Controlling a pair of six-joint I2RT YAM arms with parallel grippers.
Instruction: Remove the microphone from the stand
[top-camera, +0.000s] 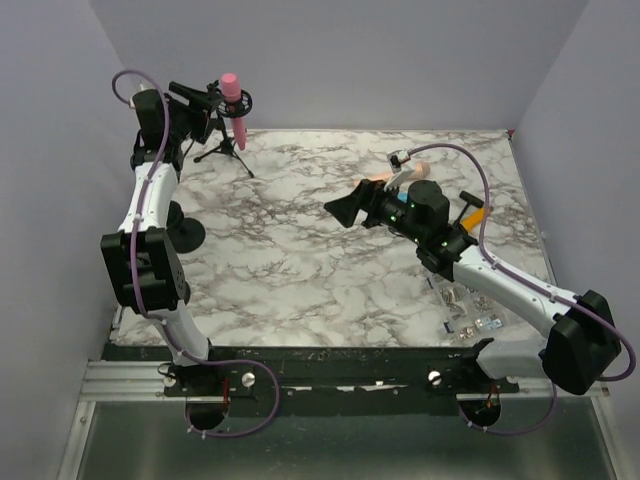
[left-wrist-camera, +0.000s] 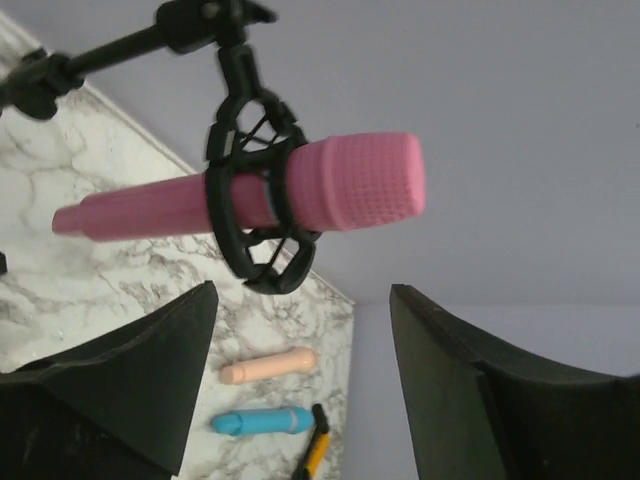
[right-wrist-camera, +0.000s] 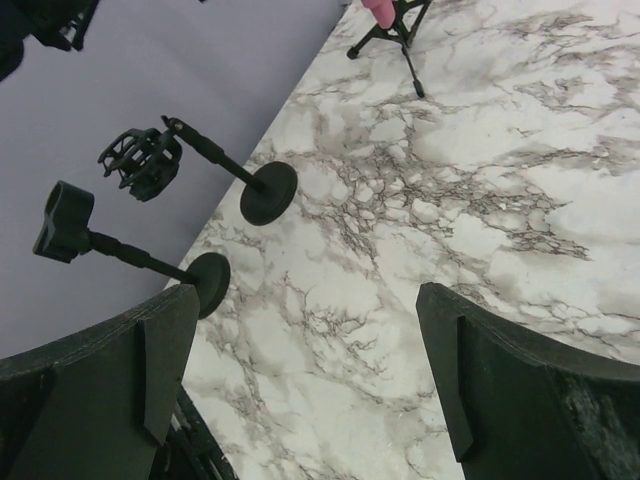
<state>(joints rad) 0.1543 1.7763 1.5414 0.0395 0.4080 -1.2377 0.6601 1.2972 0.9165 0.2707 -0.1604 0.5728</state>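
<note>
Far left, we are holding our left gripper (left-wrist-camera: 302, 325) spread beside the pink microphone (left-wrist-camera: 365, 182) sitting in its stand (left-wrist-camera: 232, 75); our right gripper (right-wrist-camera: 308, 300) is hanging spread wide.

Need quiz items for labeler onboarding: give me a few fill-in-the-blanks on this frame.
1. The microphone clamped in the black shock mount is ____ in colour.
2. The left gripper faces it with jaws ____ and nothing between them.
3. The second shock mount, on a round-base stand, is ____.
Missing words: pink; open; empty.
</note>
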